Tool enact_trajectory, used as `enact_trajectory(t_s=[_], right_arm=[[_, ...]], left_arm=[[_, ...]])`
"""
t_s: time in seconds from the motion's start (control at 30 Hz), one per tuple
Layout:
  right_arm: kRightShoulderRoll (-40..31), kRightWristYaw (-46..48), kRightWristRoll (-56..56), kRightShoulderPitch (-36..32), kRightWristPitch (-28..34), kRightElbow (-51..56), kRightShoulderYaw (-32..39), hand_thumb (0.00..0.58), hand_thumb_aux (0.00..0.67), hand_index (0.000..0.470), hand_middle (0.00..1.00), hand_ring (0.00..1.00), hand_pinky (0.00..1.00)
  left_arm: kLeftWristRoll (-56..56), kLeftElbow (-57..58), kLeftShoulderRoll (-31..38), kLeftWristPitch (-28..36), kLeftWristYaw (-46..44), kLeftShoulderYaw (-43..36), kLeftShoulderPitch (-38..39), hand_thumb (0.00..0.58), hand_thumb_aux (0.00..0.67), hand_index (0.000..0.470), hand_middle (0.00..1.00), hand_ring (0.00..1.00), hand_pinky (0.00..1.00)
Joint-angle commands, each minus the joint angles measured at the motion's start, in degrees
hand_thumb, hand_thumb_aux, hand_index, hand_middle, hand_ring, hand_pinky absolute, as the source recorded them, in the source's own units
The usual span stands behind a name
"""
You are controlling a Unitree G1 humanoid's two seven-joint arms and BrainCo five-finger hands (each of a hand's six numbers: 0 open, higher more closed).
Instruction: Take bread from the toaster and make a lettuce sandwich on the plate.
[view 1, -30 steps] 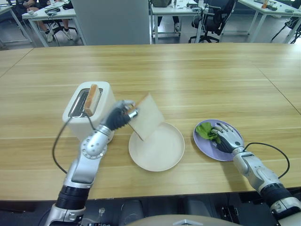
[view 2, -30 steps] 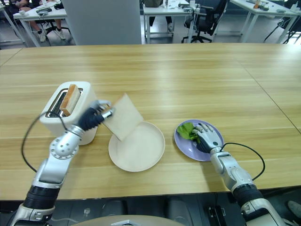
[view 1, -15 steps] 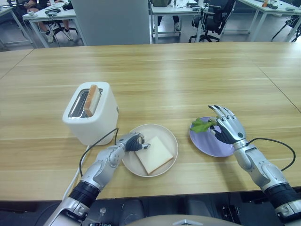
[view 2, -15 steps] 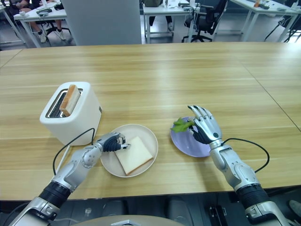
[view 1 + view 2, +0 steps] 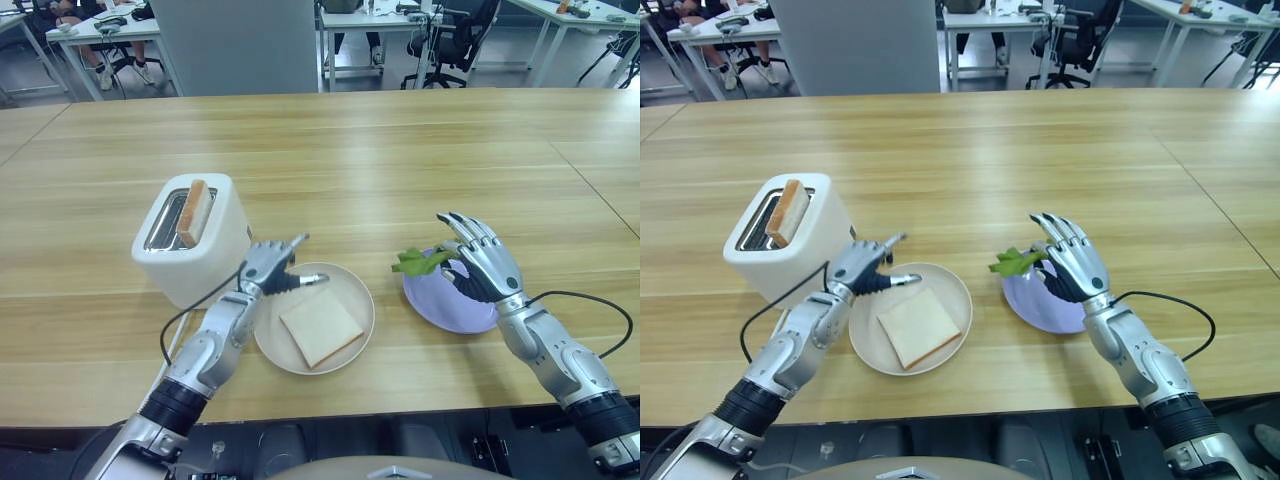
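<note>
A white toaster (image 5: 190, 240) stands at the left with one slice of bread (image 5: 194, 212) upright in its slot. A second slice (image 5: 320, 327) lies flat on the cream plate (image 5: 355, 297) at the table's front. My left hand (image 5: 270, 268) hovers over the plate's left rim, fingers spread and holding nothing. Above the purple plate (image 5: 440, 305) my right hand (image 5: 478, 270) holds a green lettuce leaf (image 5: 418, 262), which juts out to the left of the fingers.
The toaster's white cable (image 5: 190, 318) runs under my left forearm toward the front edge. A second cable (image 5: 600, 300) loops at the right. Wide bare wood lies behind the plates; desks and chairs stand beyond the table.
My left hand has let go of the slice on the cream plate, opened and risen toward the toaster. My right hand has lifted the lettuce off the purple plate, moving left.
</note>
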Motion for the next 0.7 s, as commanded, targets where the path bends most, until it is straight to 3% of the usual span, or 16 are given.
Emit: enact_trajectory(t_s=[0.03, 0.33, 0.53, 0.7], right_arm=[[2.2, 2.1, -1.4, -2.8, -1.5, -5.2, 1.7, 0.580, 0.670, 0.460, 0.00, 0.00, 0.00], [13.4, 7.7, 0.1, -11.5, -4.2, -3.0, 8.5, 0.580, 0.670, 0.460, 0.00, 0.00, 0.00], [20.1, 8.4, 0.1, -16.1, -7.1, 7.2, 13.8, 0.580, 0.670, 0.460, 0.00, 0.00, 0.00], [24.2, 7.0, 1.0, -19.7, -9.8, 17.9, 16.4, 0.580, 0.670, 0.460, 0.00, 0.00, 0.00]], left_arm=[[1.8, -8.0, 0.9, -0.9, 5.1, 5.5, 1.4, 0.000, 0.000, 0.000, 0.00, 0.00, 0.00], [5.7, -18.3, 2.7, 1.4, 9.5, 19.5, 6.1, 0.000, 0.000, 0.000, 0.00, 0.00, 0.00], [6.8, -11.6, 5.8, 6.2, 6.3, 25.4, 7.1, 0.000, 0.000, 0.000, 0.00, 0.00, 0.00], [8.2, -2.7, 7.8, 11.1, 2.6, 24.6, 6.3, 0.000, 0.000, 0.000, 0.00, 0.00, 0.00]])
